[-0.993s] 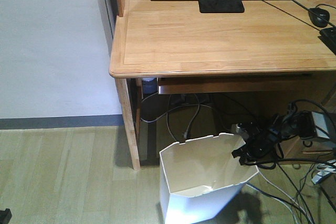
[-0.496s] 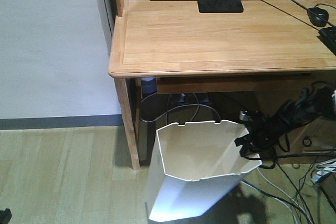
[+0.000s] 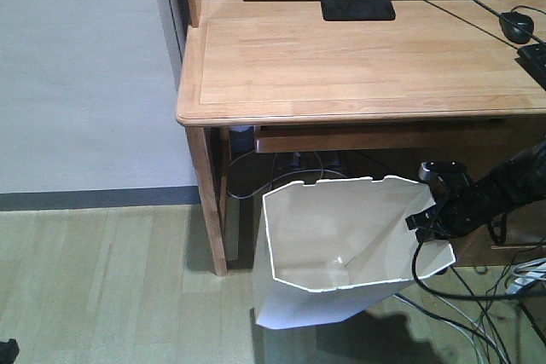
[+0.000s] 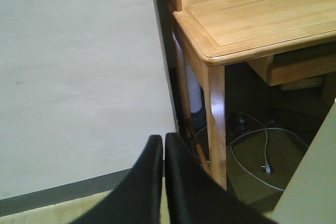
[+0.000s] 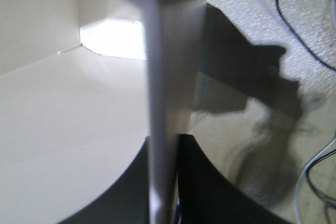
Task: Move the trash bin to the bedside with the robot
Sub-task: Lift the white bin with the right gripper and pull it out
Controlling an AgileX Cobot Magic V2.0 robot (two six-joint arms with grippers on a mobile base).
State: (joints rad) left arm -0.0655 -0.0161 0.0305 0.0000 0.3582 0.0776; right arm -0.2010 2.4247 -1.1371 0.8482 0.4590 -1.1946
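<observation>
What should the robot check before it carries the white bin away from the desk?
1. Right tool grips the trash bin: ok, the rim wall sits between its fingers.
2. Bin upright: not ok, it leans to one side.
3. Bin free of rubbish that could spill: ok, nothing shows inside.
4. Left tool out of the way: ok, shut on nothing, well away from the desk leg.
5. Floor path free: not ok, loose cables lie beside the bin.
6. Way to the bedside: cannot tell, no view shows it.
</observation>
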